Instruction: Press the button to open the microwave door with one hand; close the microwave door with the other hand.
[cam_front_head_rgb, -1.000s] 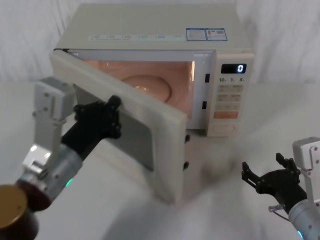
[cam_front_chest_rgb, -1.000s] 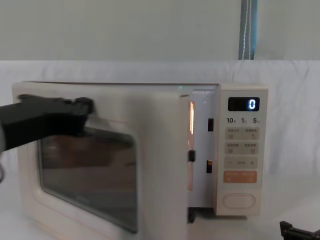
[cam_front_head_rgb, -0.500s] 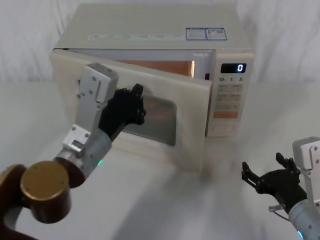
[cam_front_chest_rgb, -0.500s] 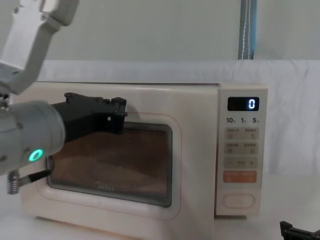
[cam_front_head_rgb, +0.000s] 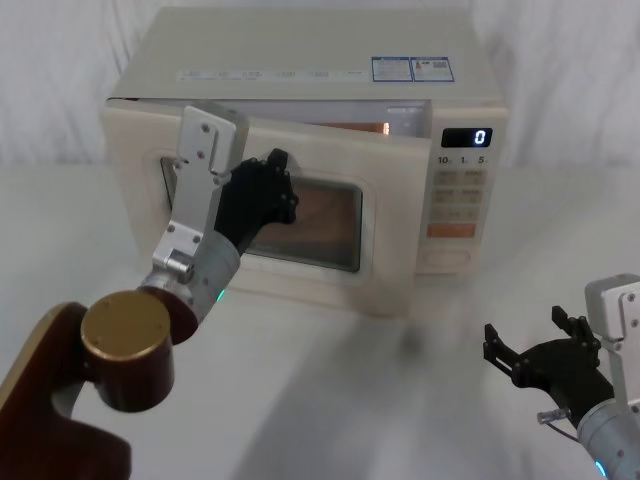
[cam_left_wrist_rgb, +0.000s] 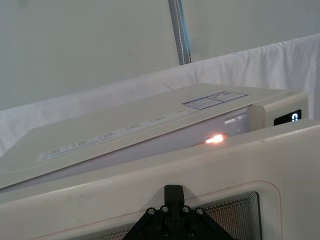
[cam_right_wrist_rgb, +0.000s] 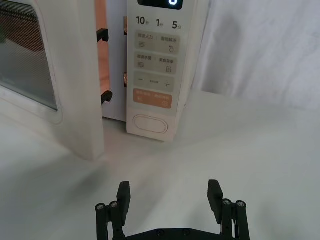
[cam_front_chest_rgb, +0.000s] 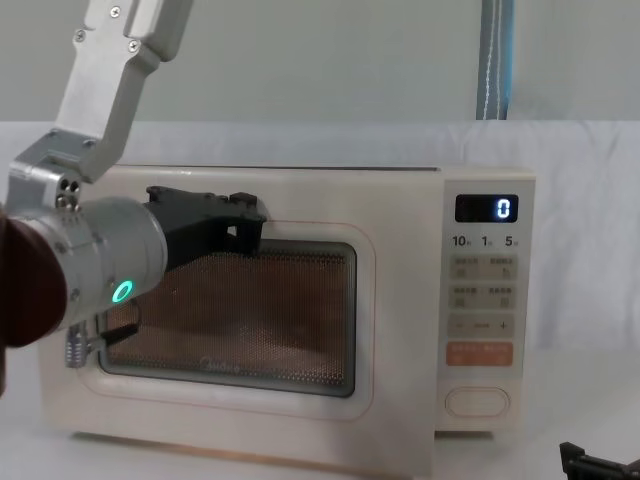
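Observation:
The cream microwave door (cam_front_head_rgb: 392, 250) with its dark window stands almost shut, a narrow gap left at its latch side, where orange oven light shows. My left gripper (cam_front_head_rgb: 278, 193), black and shut, presses against the door's front at the window's upper edge; it also appears as left gripper (cam_front_chest_rgb: 248, 213) and left gripper (cam_left_wrist_rgb: 173, 193). The oval cream button (cam_front_head_rgb: 445, 257) sits at the bottom of the control panel, untouched, seen also as button (cam_right_wrist_rgb: 150, 123) and button (cam_front_chest_rgb: 477, 401). My right gripper (cam_front_head_rgb: 528, 338) rests open low over the table, right gripper (cam_right_wrist_rgb: 169, 194) facing the panel from a distance.
The microwave body (cam_front_head_rgb: 300, 45) stands on a white-clothed table (cam_front_head_rgb: 330, 400) with a white backdrop behind. The display reads 0. An orange key (cam_right_wrist_rgb: 152, 98) sits above the button. A blue strap (cam_front_chest_rgb: 497, 60) hangs on the wall behind.
The door has swung from half open to nearly shut, pushed by my left gripper moving toward the oven. The right arm has not moved.

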